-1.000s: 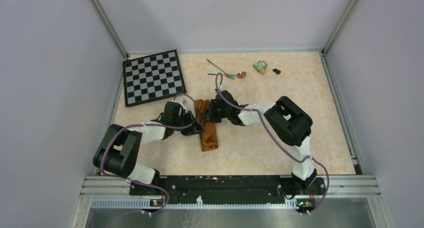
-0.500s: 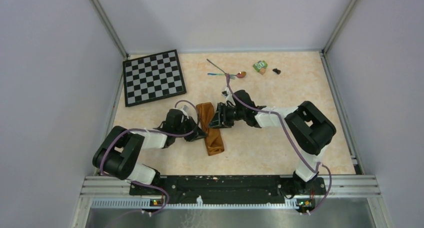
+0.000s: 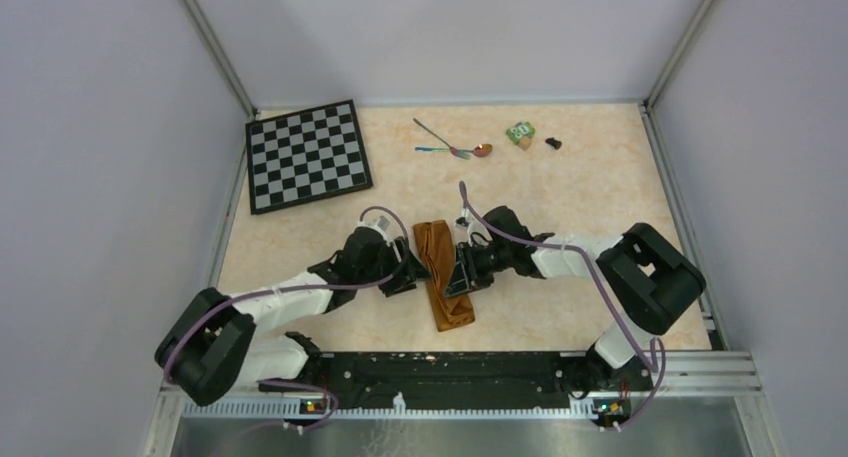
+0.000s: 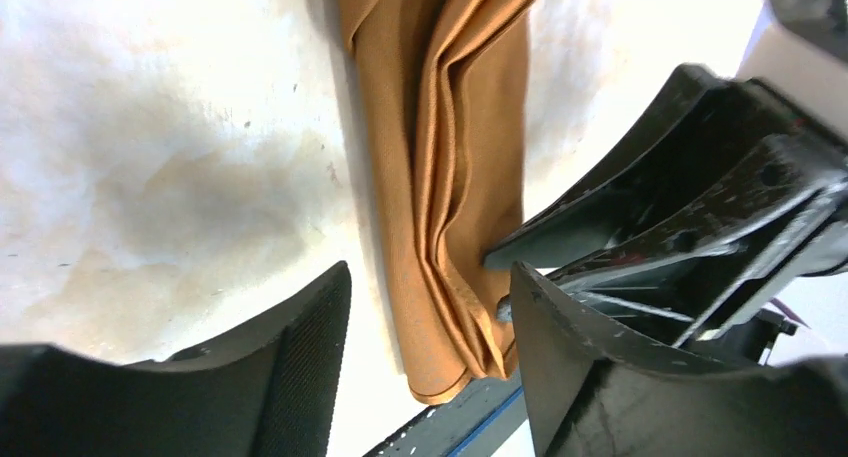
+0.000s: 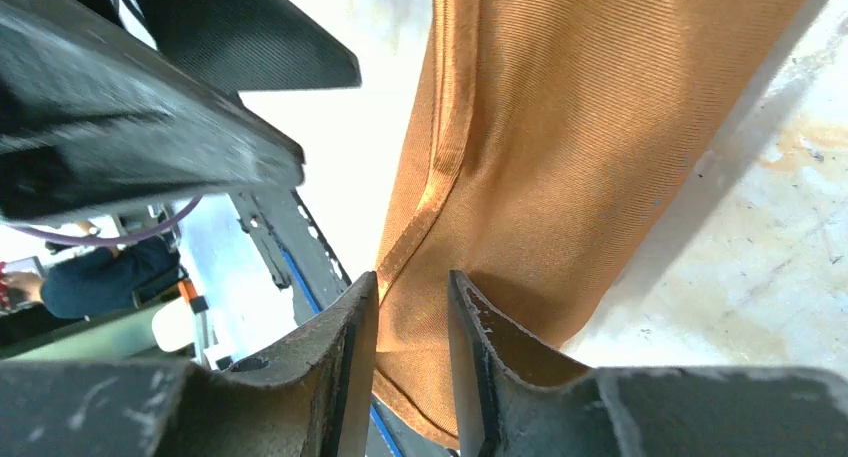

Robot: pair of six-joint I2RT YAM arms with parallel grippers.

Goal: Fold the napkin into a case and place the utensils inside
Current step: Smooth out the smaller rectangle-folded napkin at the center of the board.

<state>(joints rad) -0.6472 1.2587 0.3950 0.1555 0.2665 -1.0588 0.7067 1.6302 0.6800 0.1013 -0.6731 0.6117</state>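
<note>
- Napkin [image 3: 451, 310]: orange-brown satin, folded into a narrow creased strip; lay on the bench [image 3: 560, 187], right of the chessboard [image 3: 307, 155] and nearer the arms.
- Left tool [image 4: 428, 277]: spread, cloth between its fingers.
- Right tool [image 5: 412, 277]: narrowly parted at the cloth; pinch could not be told.

The napkin [image 4: 450, 127] runs off the top in both wrist views, and the black bit [image 3: 553, 143] by the far edge of the worktop [image 3: 620, 197] is way too tiny to tell.

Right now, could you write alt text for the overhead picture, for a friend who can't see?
A folded orange-brown napkin lies as a narrow strip on the table, with the robot's left gripper and right gripper low at either side of it. Two utensils, a chessboard and a small green block sit toward the far edge.
</note>
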